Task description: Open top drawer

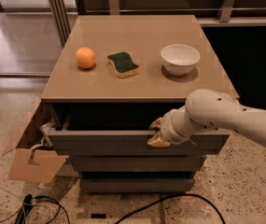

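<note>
Top drawer (100,143) stands part-way out beneath the cabinet top (137,85). Gripper (157,133) straddles its upper rim right of centre, pinched on the panel, probably because the handleless front offers no other hold. The drawer front's right end shows below the arm. The interior is too dark to read.

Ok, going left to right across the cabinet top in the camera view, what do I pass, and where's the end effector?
From the left: orange → green sponge → white bowl. The end effector is lower, at the upper edge of the top drawer front, right of centre; that drawer stands partly pulled out.
</note>
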`<state>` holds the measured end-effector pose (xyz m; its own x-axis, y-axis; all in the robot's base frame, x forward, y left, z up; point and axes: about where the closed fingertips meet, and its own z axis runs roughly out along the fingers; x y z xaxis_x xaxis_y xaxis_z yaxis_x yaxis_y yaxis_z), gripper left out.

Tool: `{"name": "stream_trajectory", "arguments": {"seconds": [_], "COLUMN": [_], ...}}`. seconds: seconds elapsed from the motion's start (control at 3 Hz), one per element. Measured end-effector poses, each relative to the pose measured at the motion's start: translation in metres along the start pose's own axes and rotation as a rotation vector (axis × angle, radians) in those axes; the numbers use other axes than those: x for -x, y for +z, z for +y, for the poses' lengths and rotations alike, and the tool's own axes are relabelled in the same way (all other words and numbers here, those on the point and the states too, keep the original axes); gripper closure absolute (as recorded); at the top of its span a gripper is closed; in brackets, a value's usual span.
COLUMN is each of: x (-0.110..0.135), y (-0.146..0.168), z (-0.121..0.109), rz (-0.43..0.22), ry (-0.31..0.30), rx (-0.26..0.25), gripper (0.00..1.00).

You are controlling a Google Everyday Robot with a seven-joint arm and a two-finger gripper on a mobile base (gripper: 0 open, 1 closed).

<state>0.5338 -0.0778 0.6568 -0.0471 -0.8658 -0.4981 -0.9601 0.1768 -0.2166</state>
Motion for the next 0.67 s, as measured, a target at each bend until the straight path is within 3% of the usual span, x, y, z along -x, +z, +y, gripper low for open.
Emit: {"name": "stream_trajectory", "arguments": {"seconds": [0.33, 0.67], "x": [-0.0066, -0.0065], "y": [-0.0058, -0.0058], "z": [0.0165, 0.0165], "rz": [0.0, 0.0], "ry": [0.017, 0.017], "rx": [0.002, 0.002], "gripper": [1.0, 0.81]}}
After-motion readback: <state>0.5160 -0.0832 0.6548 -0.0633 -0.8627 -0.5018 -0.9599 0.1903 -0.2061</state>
